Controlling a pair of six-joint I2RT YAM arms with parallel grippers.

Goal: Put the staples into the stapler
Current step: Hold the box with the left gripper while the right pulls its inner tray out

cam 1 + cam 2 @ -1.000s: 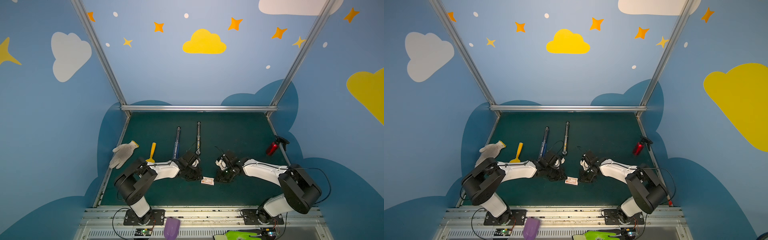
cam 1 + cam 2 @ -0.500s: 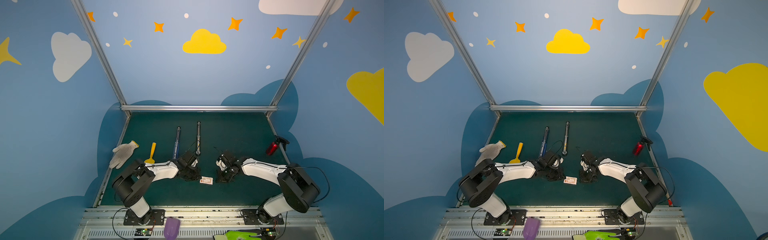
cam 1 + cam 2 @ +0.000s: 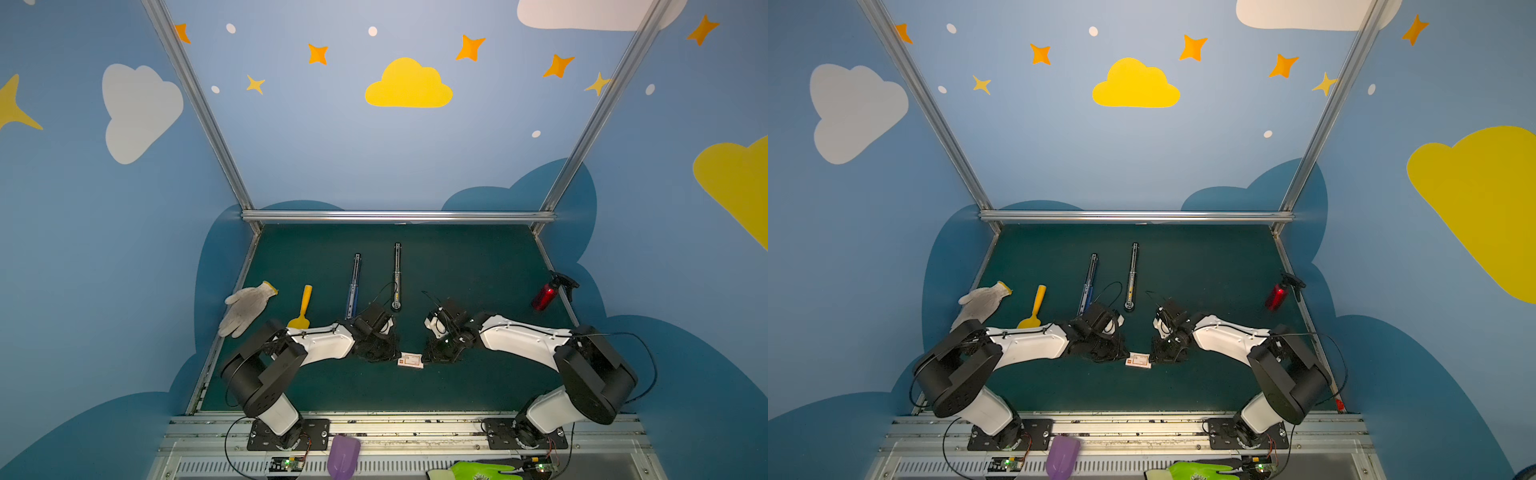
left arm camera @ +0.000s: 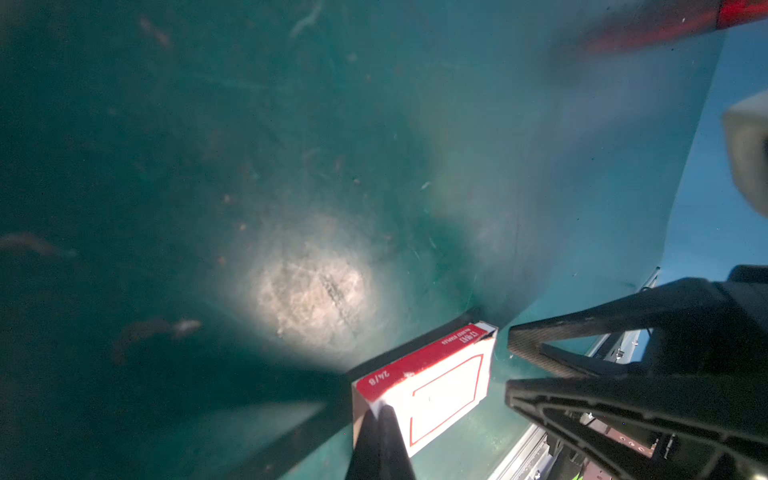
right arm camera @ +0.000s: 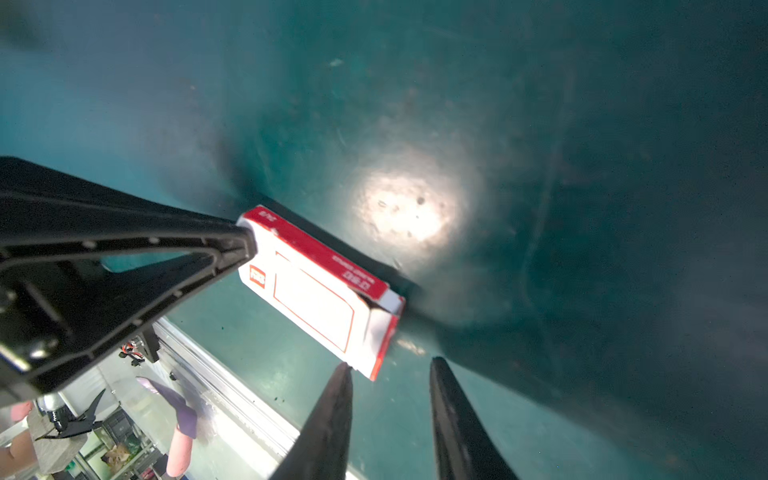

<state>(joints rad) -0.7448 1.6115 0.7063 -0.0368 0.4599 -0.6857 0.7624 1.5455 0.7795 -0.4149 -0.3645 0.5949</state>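
Mat [image 3: 478, 257]: box [image 3: 410, 360] btwn L hand [image 4: 380, 419], R hand [image 5: 390, 365]

staples: hidden from me inside the small white cardboard box with a red band [image 4: 436, 395] | left pincer [image 4: 380, 415], right pincer [image 5: 390, 370]: finger bases cropped by wrist frames, tips hidden under wrists in both top views | blurred red streak [image 4: 665, 29]: can't identify | purple plastic scoop [image 3: 343, 455]: cut off by frame edge
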